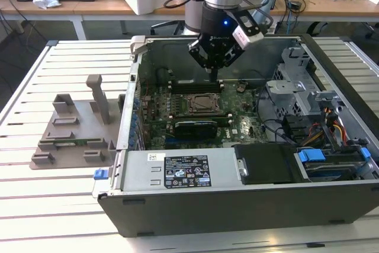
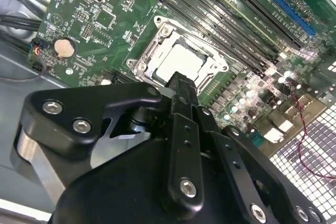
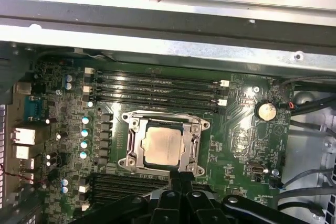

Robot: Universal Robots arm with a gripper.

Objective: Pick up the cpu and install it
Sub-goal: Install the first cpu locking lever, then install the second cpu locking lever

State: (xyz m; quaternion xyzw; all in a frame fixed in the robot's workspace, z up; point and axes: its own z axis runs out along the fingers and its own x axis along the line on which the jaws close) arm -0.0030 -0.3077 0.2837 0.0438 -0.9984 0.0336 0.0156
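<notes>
Exterior view: gripper (image 1: 214, 79) hung inside the open computer case (image 1: 249, 202), just above the motherboard (image 1: 237, 117) near the socket (image 1: 196, 103); fixture tray (image 1: 74, 134) lay outside, towards the exterior view's left.

Second wrist view: fingers (image 2: 181, 95) together, holding nothing; the cpu (image 2: 178, 62) sat in the socket beyond the tips.

First wrist view: cpu (image 3: 162, 147) appeared seated flat within its frame, so placement judged done. Coin cell (image 3: 265, 110) and memory slots (image 3: 157, 87) were visible here, the slots also discernible in the exterior view.
</notes>
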